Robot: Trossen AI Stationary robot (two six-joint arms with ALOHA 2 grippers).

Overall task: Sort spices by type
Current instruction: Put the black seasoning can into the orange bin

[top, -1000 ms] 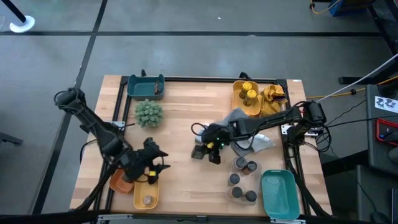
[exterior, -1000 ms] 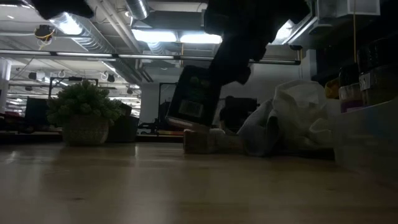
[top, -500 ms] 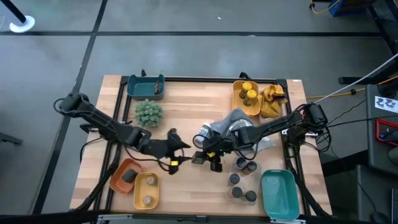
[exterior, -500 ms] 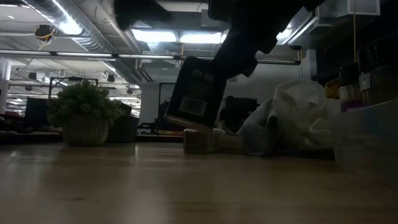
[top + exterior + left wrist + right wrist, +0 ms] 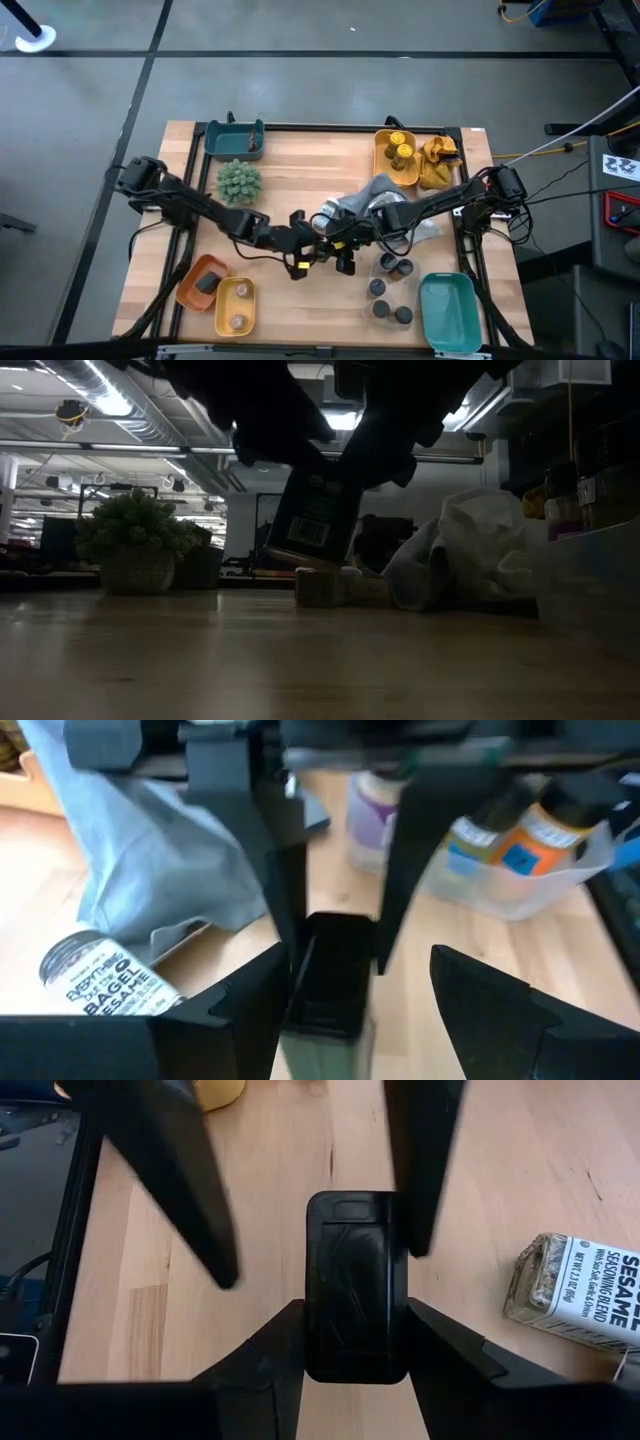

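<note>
High view | my right pincer (image 5: 338, 252) pinches the black tin (image 5: 355, 1285) above mid worktop (image 5: 290, 160) | my left pincer (image 5: 305, 252), at the yellow tray a second ago, now spread around it | likely handover.

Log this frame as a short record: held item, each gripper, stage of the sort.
held item: dark tin with a black lid, tilted, off the table
right gripper: mid-table, jaws shut on the tin
left gripper: jaws open, one on either side of the same tin
stage: looks like a handover, left not yet gripping
nearby: sesame jar lying on the table
</note>
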